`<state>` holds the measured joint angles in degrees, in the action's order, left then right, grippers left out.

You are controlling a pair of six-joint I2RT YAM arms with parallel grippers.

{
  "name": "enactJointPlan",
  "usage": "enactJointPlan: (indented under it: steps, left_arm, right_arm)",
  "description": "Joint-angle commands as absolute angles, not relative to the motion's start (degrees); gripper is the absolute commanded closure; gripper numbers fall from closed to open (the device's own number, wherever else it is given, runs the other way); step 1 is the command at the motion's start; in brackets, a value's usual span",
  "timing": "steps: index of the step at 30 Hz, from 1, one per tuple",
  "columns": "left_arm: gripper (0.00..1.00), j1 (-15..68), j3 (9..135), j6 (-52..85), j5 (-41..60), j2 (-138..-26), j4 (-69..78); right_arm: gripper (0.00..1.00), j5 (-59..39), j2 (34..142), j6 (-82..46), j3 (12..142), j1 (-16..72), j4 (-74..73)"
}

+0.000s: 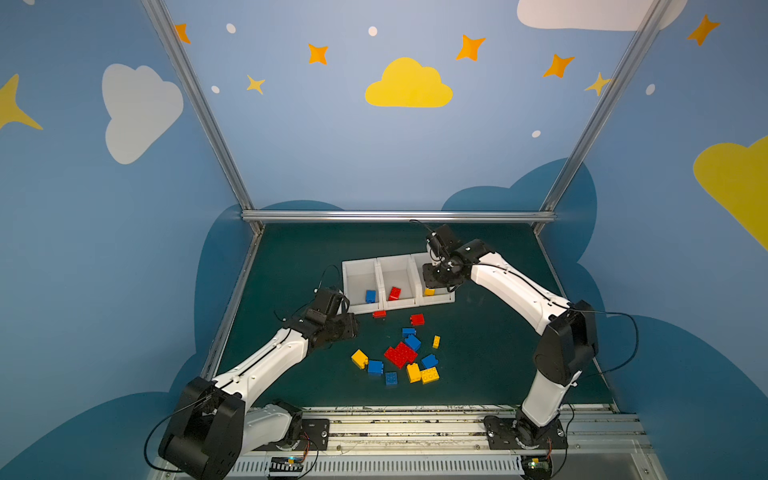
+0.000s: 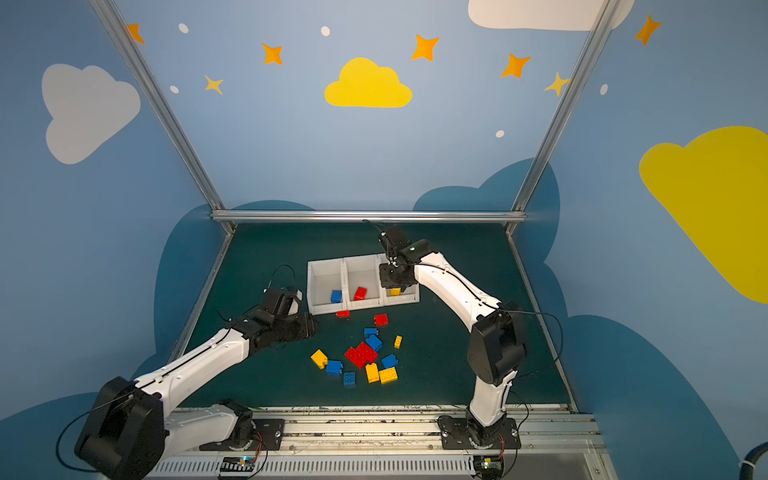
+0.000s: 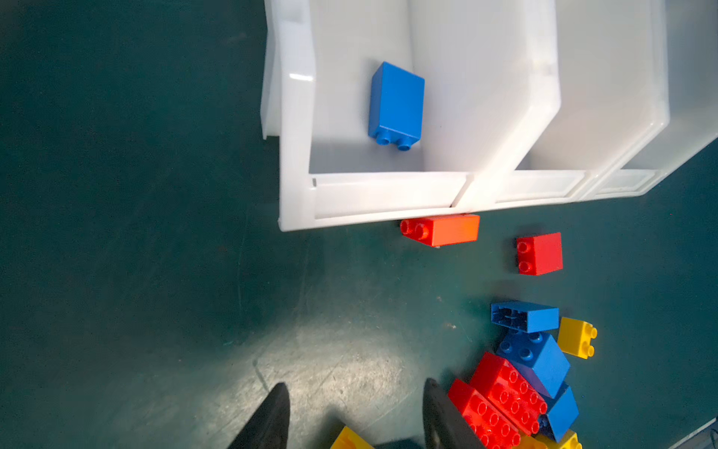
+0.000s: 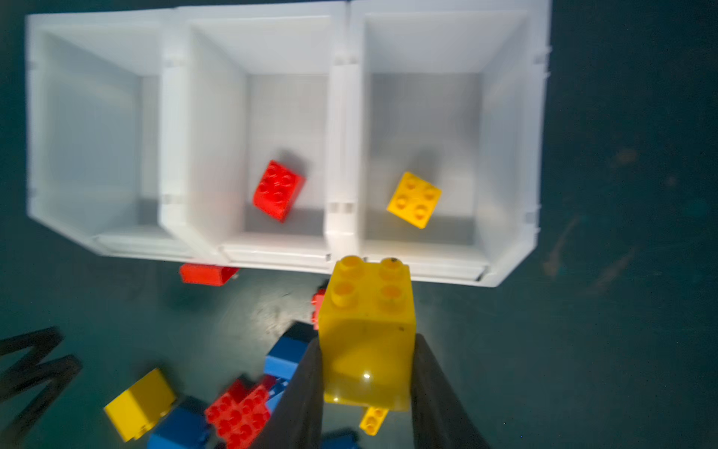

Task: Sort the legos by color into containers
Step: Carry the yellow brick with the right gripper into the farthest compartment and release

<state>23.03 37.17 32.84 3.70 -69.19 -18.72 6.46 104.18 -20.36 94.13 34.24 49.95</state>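
Held yellow brick (image 4: 369, 334) sits clamped between right jaws, gripped on two opposite side faces, stud end pointing away from the wrist. Jaws narrow, closed onto that brick, nothing else touched. Target is right bin (image 4: 505, 163), last of three white bins in a row; binned yellow brick (image 4: 414, 199) already lies in it, studs up, turned askew. Middle bin (image 4: 287, 97) has a red brick (image 4: 277, 190), left bin (image 3: 295, 116) has a blue brick (image 3: 396, 105). In both top views right arm (image 1: 511, 286) reaches over the right bin's near end, jaws above it. In the right wrist view the bin's opening lies just ahead of the held brick, front rim overlapping the studs; whether the brick is fully past that rim, cannot tell. Judgement: drop step for yellow, needs a small push forward, then release. Left jaws hang over bare bench (image 3: 136, 272) beside the loose pile (image 1: 401, 353), moderately apart, empty, touching nothing; a loose yellow brick (image 3: 349, 441) shows just under them. Left arm (image 1: 266, 361) is the nearer one to that pile. Stray red brick (image 3: 441, 230) lies against the bins' front wall, long axis along it.
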Motion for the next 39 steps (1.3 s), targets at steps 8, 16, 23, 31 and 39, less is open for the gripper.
enactJointPlan:
  steps: [8,16,23,31,39]
  left_arm:
    - [0.44,23.3,38.3,33.3,5.7,-70.6,-17.9]
    - [0.43,23.4,38.3,33.0,5.5,-70.4,-18.3]
    - [0.43,23.5,38.4,33.0,5.4,-70.5,-18.4]
    - [0.42,23.8,38.9,32.8,5.6,-71.3,-18.2]
    - [0.42,25.5,42.1,31.6,6.0,-75.5,-18.1]
  right_arm:
    - [0.70,8.7,116.2,-12.9,104.5,29.2,53.0]
    - [0.44,9.6,116.3,-13.1,104.5,28.8,53.5]
    - [0.38,8.9,114.4,-13.9,104.2,28.8,54.0]
    - [0.37,6.6,110.3,-17.5,101.0,28.9,54.0]
    - [0.36,4.9,102.8,-20.7,92.4,29.2,51.8]
